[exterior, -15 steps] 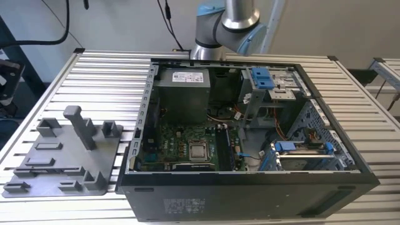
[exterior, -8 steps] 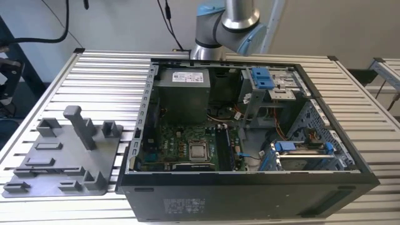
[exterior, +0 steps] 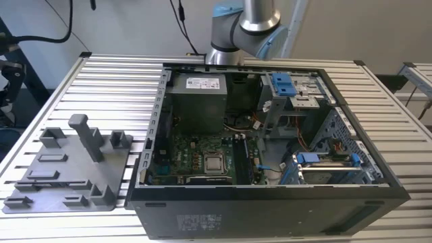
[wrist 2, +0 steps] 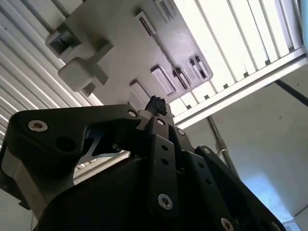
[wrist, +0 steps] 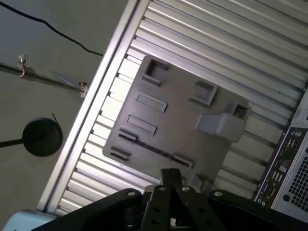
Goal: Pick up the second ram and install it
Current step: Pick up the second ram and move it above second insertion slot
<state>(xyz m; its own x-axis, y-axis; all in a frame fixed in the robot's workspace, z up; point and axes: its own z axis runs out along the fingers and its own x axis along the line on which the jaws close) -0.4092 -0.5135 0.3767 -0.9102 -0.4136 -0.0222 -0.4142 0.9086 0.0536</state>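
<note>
Gripper above grey fixture tray

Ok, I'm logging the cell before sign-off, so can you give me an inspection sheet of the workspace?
surface: slatted metal table, carrying the case and the tray.
job's things: open computer case, motherboard exposed; grey parts tray at the exterior view's left of it, its tall post upright.
clutter: nothing seen.
end effector: above the tray in the first wrist view, fingertips together.
cables: black leads hang behind the table; wires inside the case.
surroundings: pale wall; another slatted table at the exterior view's right.
</note>
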